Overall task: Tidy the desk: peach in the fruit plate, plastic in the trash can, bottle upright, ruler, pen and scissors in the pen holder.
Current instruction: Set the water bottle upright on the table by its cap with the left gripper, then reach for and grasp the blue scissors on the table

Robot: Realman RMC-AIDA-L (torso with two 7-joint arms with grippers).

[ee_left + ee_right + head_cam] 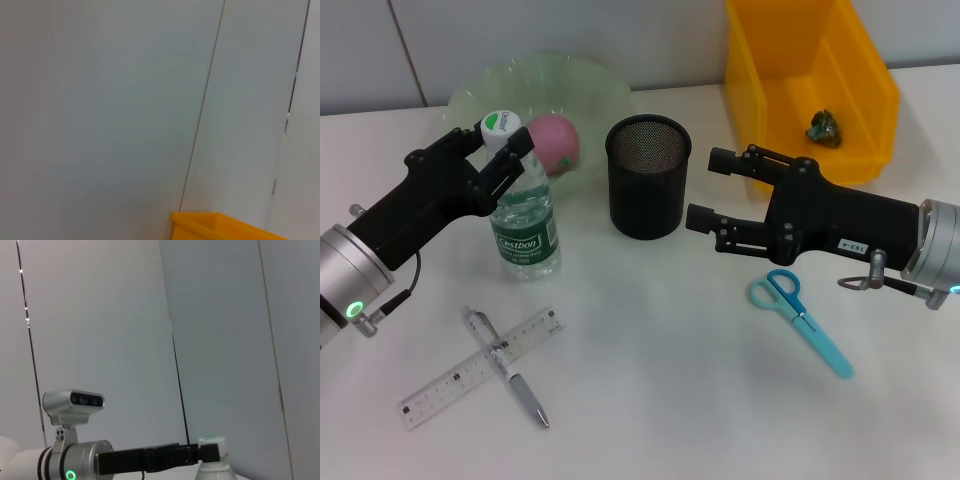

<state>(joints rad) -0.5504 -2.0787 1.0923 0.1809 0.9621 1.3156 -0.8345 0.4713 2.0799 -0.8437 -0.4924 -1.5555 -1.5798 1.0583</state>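
Note:
The clear bottle (525, 225) with a white and green cap stands upright on the table. My left gripper (502, 142) is shut on its neck just under the cap; the right wrist view shows the bottle (214, 471) top and that arm. The pink peach (556, 140) lies in the green glass fruit plate (575, 85). Crumpled plastic (823, 127) sits in the yellow trash can (760, 90). My right gripper (708, 190) hangs open and holds nothing, right of the black mesh pen holder (648, 178). The blue scissors (802, 318), clear ruler (450, 385) and pen (520, 385) lie flat on the table.
The pen lies across the ruler at the front left. The scissors lie below my right arm, at the front right. The left wrist view holds only wall panels and a corner of the yellow trash can (220, 225).

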